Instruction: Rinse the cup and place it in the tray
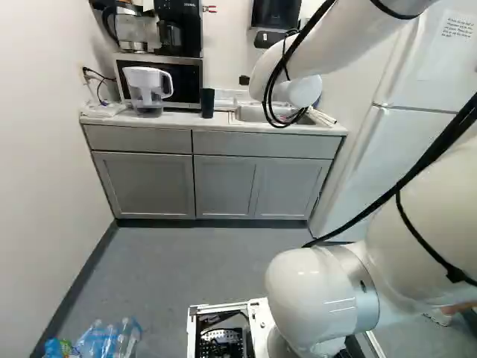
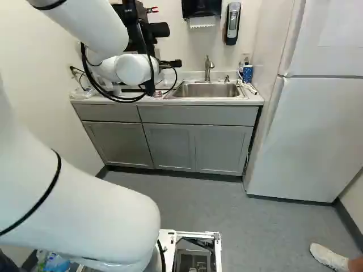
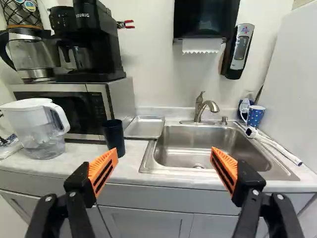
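Gripper [image 2: 170, 63] spread wide, facing the sink [image 3: 185, 147];
dark cup [image 3: 114, 138] at sink's nine o'clock; tray [image 3: 144, 127], ten; blue mug [image 3: 255, 117], two.

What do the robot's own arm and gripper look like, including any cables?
The arm is smooth, glossy white with thick rounded segments; one joint in the left base view has a silvery grey band. Black cables run along it, and black straps circle it. The gripper is black, with two fingers carrying slanted orange pads marked by dark slots.
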You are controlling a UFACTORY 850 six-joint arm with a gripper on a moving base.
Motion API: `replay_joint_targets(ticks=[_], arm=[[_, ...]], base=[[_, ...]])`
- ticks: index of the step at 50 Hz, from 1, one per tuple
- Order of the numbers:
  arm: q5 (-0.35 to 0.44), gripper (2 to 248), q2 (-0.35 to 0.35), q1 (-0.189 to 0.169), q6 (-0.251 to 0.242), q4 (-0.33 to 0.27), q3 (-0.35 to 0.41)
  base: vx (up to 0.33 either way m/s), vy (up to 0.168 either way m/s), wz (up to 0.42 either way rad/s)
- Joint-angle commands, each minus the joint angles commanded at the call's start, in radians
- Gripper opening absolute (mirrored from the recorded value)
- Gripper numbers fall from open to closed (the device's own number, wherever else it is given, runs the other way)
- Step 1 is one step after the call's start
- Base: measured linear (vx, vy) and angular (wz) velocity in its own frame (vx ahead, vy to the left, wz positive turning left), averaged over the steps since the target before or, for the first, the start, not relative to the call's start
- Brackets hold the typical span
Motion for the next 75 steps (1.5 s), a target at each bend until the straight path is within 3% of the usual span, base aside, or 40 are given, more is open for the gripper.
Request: replay_joint_targets(ticks=[30, 75], arm=[[-0.057, 247, -0.006, 0.0, 0.0, 0.0, -0.067], [-0.057, 247, -0.006, 0.0, 0.0, 0.0, -0.067]], base=[[0.0, 0.0, 0.0], [0.0, 0.0, 0.0]])
